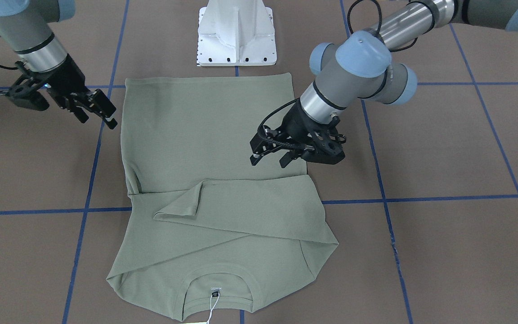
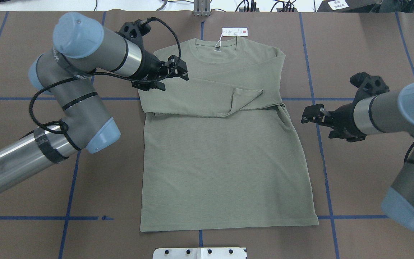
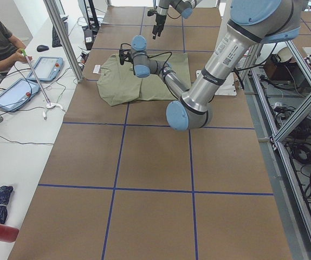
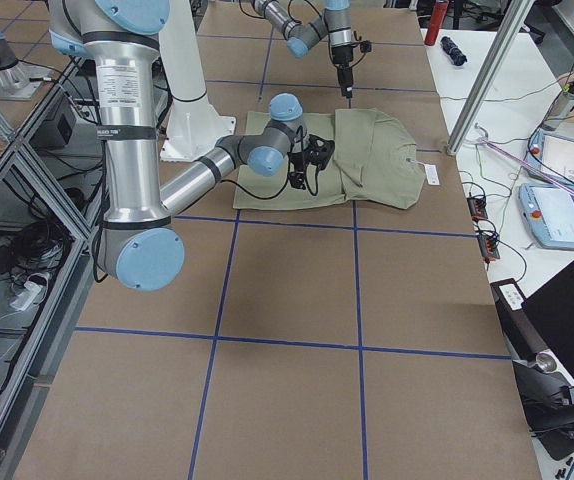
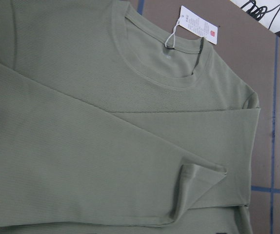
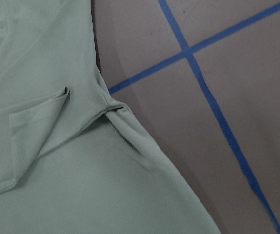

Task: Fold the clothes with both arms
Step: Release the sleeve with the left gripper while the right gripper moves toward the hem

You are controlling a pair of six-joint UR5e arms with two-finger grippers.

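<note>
As the shirt (image 2: pixel 225 162) lies flat on the table (image 2: pixel 354 54), collar far and hem toward the base, my left gripper (image 2: pixel 182 72) hangs over its shoulder edge, jaws apart and empty. My right gripper (image 2: pixel 307 117) sits just off the opposite side, jaws parted too, slightly farther.

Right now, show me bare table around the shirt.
Bare: the table off the shirt's right edge, toward the hem from the right gripper; also both corners flanking the tag. Crowded: the shirt's left side, where the left gripper and arm hang.

sage-green shirt (image 2: pixel 225 162) lies flat, sleeves (image 2: pixel 207 102) folded across chest.
</note>
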